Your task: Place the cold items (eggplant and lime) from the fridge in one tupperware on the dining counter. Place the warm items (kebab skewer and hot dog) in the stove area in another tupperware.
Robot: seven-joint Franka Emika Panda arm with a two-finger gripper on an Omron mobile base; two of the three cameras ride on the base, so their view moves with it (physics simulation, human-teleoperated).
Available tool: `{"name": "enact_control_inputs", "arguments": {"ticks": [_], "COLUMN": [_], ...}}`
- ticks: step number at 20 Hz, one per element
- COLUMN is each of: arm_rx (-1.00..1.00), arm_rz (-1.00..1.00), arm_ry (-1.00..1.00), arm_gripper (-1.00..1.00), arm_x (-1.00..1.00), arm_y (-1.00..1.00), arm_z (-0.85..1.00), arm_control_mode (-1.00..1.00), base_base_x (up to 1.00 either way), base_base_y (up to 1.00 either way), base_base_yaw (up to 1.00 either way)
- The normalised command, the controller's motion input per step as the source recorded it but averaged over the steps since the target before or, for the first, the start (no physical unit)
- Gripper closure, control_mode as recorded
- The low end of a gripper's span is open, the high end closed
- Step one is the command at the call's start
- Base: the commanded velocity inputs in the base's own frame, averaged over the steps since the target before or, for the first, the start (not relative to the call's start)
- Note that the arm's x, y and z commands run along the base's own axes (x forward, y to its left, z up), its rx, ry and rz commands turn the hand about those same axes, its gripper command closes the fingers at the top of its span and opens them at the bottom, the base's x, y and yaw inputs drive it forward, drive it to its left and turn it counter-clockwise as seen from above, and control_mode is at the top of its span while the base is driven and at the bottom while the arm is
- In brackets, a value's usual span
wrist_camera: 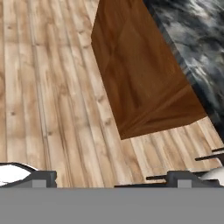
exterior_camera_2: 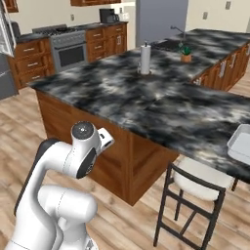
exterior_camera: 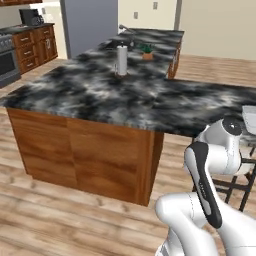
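The dining counter (exterior_camera: 100, 90) (exterior_camera_2: 161, 102) stretches ahead of me with its black-and-white marbled top on a brown wood base. A pale tupperware (exterior_camera_2: 240, 141) (exterior_camera: 250, 117) rests on its right end, cut by the frame edge. The stove area (exterior_camera_2: 71, 49) (exterior_camera: 7, 60) stands against the far wall. Part of the grey fridge (exterior_camera_2: 6, 78) shows at the left edge. My gripper (wrist_camera: 113, 179) is open with nothing between its fingertips, facing the wood floor and a corner of the counter's base (wrist_camera: 140, 83). The eggplant, lime, kebab skewer and hot dog are out of view.
A paper towel roll (exterior_camera: 121, 60) (exterior_camera_2: 145, 58) and a small potted plant (exterior_camera: 147, 51) (exterior_camera_2: 185, 53) stand on the counter. A black stool with a pale seat (exterior_camera_2: 197, 188) stands at the counter's near side. Wood floor (exterior_camera: 60, 215) lies open to the left.
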Motion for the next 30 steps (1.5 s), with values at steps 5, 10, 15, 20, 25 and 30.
{"name": "enact_control_inputs", "arguments": {"ticks": [5, 10, 15, 20, 25, 30], "arm_rx": [0.0, 0.0, 0.0, 0.0, 0.0, 0.0], "arm_rz": [0.0, 0.0, 0.0, 0.0, 0.0, 0.0], "arm_ry": [0.0, 0.0, 0.0, 0.0, 0.0, 0.0], "arm_gripper": [-1.0, -1.0, -1.0, -1.0, -1.0, -1.0], "arm_x": [0.0, 0.0, 0.0, 0.0, 0.0, 0.0], "arm_y": [0.0, 0.0, 0.0, 0.0, 0.0, 0.0], "arm_z": [0.0, 0.0, 0.0, 0.0, 0.0, 0.0], "arm_control_mode": [1.0, 1.0, 1.0, 1.0, 1.0, 1.0], "base_base_x": [0.37, 0.31, 0.25, 0.23, 0.21, 0.18], "base_base_y": [1.0, 1.0, 1.0, 1.0, 1.0, 1.0], "base_base_yaw": [-0.2, -0.2, -0.19, -0.19, -0.17, -0.16]}}
